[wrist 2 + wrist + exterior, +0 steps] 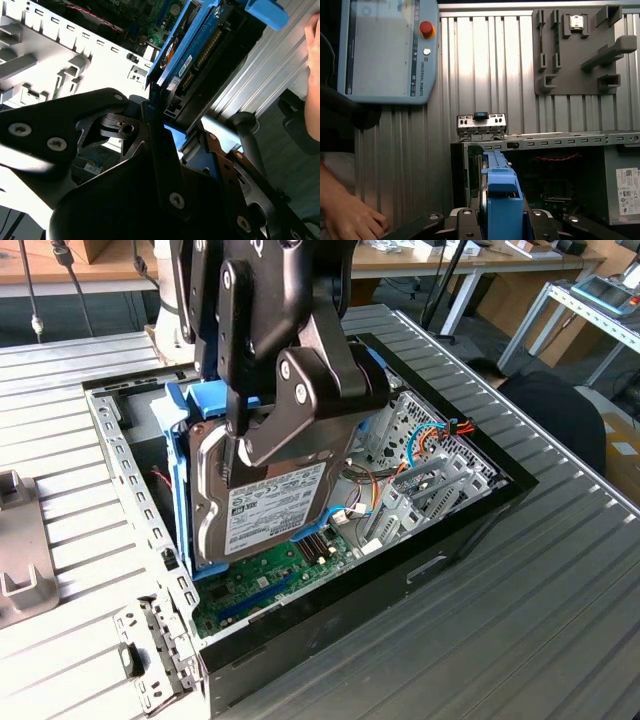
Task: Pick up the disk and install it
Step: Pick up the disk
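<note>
Disk (275, 515) on edge — long axis pointing steeply down into the open case (440, 560) — gripper (240, 455) jaws clamped across its flat faces.

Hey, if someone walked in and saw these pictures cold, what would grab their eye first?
First, the big black gripper clamped on the disk, a grey drive in a light blue carrier. It is held on edge in the opening of the computer case, mid-frame in the exterior view. In the first wrist view, a teach pendant with a red button lies on the ribbed table, with a person's hand near it.
</note>
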